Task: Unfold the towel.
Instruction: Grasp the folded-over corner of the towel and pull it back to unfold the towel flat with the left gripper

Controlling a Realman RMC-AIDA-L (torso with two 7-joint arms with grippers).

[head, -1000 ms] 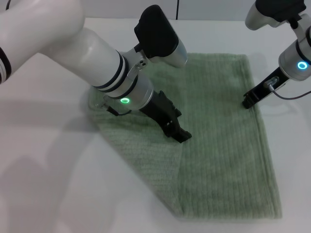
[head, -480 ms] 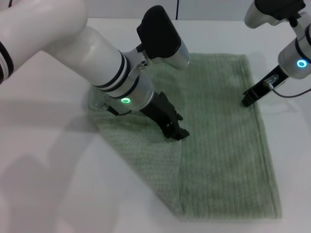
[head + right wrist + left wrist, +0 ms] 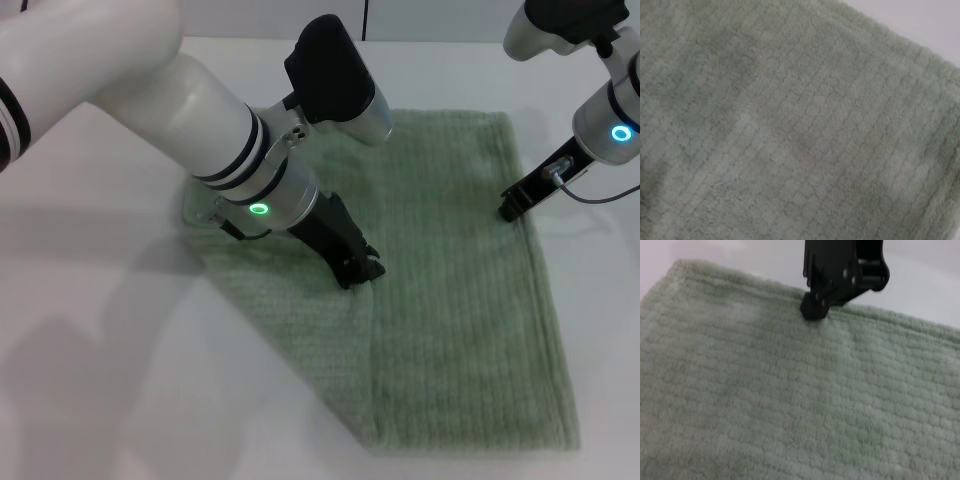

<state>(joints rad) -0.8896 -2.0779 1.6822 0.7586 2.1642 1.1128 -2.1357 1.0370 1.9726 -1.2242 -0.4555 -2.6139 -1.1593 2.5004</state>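
Note:
The pale sage-green towel (image 3: 450,300) lies flat on the white table, with its near left corner folded over on top, the flap's edge running down its middle and a double layer showing at the left (image 3: 280,290). My left gripper (image 3: 362,270) rests on the towel at the top of that edge. My right gripper (image 3: 510,210) touches the towel's right hem. The left wrist view shows the towel (image 3: 790,405) and the right gripper (image 3: 815,311) at its far hem. The right wrist view shows mostly towel (image 3: 790,125), with a strip of white table at the top right.
The white table (image 3: 100,350) surrounds the towel. My large left arm (image 3: 200,130) spans the towel's back left part. The towel's near corner reaches almost to the lower edge of the head view.
My left gripper's tip has drawn back a little to the left along the towel. The towel and the right gripper have not visibly moved.

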